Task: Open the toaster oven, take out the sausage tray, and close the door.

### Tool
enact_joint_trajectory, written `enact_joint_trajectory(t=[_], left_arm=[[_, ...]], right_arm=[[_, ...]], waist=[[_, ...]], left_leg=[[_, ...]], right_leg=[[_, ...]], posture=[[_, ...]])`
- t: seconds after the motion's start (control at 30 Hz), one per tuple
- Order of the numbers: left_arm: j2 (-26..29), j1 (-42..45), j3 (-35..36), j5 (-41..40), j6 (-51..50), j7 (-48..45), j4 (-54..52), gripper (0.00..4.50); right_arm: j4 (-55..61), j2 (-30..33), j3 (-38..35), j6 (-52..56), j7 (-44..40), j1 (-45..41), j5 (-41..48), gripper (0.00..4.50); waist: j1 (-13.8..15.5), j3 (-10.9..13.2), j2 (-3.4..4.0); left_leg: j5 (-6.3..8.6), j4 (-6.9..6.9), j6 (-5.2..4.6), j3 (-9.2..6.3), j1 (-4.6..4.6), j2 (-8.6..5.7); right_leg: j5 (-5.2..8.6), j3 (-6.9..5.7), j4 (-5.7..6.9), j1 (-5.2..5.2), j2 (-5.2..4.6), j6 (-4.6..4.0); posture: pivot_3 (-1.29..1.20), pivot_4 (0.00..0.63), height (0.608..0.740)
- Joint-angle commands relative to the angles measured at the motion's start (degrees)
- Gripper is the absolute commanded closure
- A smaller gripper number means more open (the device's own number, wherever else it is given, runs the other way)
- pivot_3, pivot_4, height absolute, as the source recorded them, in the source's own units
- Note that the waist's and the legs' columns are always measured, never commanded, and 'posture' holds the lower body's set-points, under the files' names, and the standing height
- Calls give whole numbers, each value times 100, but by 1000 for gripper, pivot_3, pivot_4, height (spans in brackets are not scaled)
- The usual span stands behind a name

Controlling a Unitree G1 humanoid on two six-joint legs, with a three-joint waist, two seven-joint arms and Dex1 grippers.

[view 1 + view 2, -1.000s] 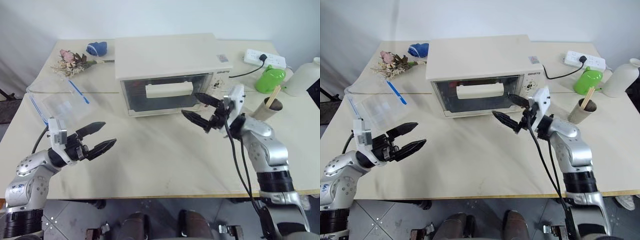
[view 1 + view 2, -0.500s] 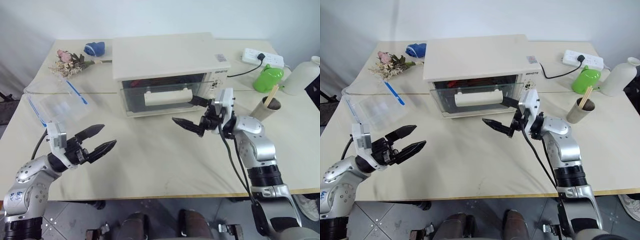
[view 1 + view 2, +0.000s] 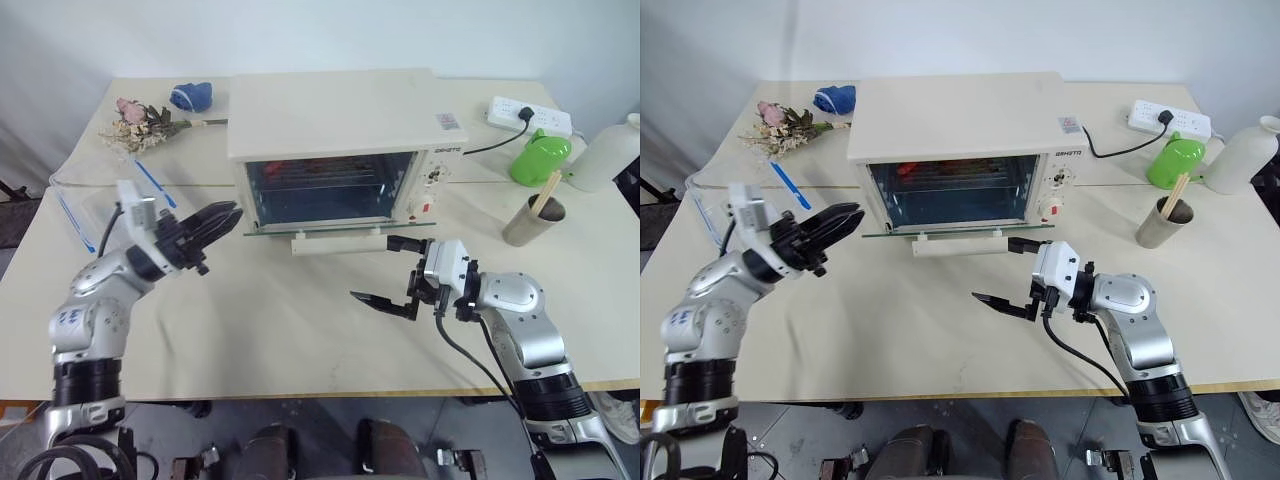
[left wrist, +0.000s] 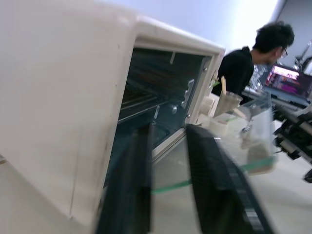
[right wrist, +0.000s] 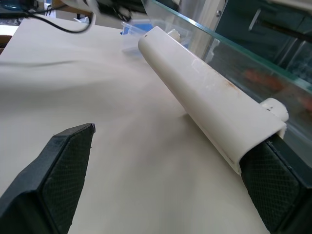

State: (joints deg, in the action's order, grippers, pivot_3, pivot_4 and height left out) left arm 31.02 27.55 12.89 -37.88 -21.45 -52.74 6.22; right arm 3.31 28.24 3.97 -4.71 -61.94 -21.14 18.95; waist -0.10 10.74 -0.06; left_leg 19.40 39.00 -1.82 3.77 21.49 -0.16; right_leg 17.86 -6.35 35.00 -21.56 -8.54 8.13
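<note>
Looking at a large cream-white boxy toaster oven (image 3: 335, 105) sitting toward the far middle of a pale wooden table (image 3: 280, 330), knob panel on its right side. Finding its clear glass door (image 5: 229, 48) already swung partly down, slanting up out from the front, with the wide cream-white bar handle (image 3: 335, 243) at its near edge.

Peering into the shiny metal interior and catching red shapes, seemingly the sausages (image 3: 300, 162), high up inside on the rack; failing to make out the silvery metal sausage tray itself, but placing it inside the oven, not on the table.

Hovering the left gripper (image 3: 232, 213) just beside the front left corner of the oven, near the left end of the lowered door, with the two black fingers drawn close together and gripping nothing visible.

Holding the right gripper (image 3: 372, 268) above the table in front of the oven, jaws spread wide and empty, pointing leftward. Keeping one finger right by the right end of the handle, contact impossible to judge, and the other out over bare table.

Spotting a clear plastic box with blue clips (image 3: 90, 205) near the table's left edge, a green container (image 3: 540, 158) and a white power strip (image 3: 530, 115) at the far right.
</note>
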Motion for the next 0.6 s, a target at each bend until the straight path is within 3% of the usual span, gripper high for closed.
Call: enact_joint_trajectory(t=[0.03, 0.3, 0.5, 0.6], left_arm=[[-168, 293, -362, 329, 295, -247, 264, 4480], [-326, 219, -870, 826, 603, -637, 482, 4480], [-195, -95, -1005, 1191, 934, -770, 445, 4480], [-217, -336, -1027, 1338, 1124, -747, 436, 4480]], right_arm=[[397, 42, -45, -204, 36, 50, 23, 0], [567, 330, -481, -317, 434, 983, -138, 0], [736, 648, -1350, -424, 885, 2391, -153, 0], [885, 817, -1853, -471, 1253, 2656, -368, 0]], waist=[[1, 0, 0], [82, 0, 0], [142, 0, -1], [126, 0, 0]], left_leg=[[0, 0, 0, 0, 0, 0], [0, 5, -1, -3, 1, -3], [-1, 10, -7, 10, 1, -1], [-4, 10, -7, 17, -3, 0]], right_leg=[[0, -1, 1, 0, 0, 0], [-1, -5, 0, 5, -2, 2], [-2, -2, -12, 10, -3, 4], [-2, 5, -11, 11, -3, 4]], posture=[[0, 150, 740], [0, 150, 740], [0, 150, 740], [0, 150, 740]])
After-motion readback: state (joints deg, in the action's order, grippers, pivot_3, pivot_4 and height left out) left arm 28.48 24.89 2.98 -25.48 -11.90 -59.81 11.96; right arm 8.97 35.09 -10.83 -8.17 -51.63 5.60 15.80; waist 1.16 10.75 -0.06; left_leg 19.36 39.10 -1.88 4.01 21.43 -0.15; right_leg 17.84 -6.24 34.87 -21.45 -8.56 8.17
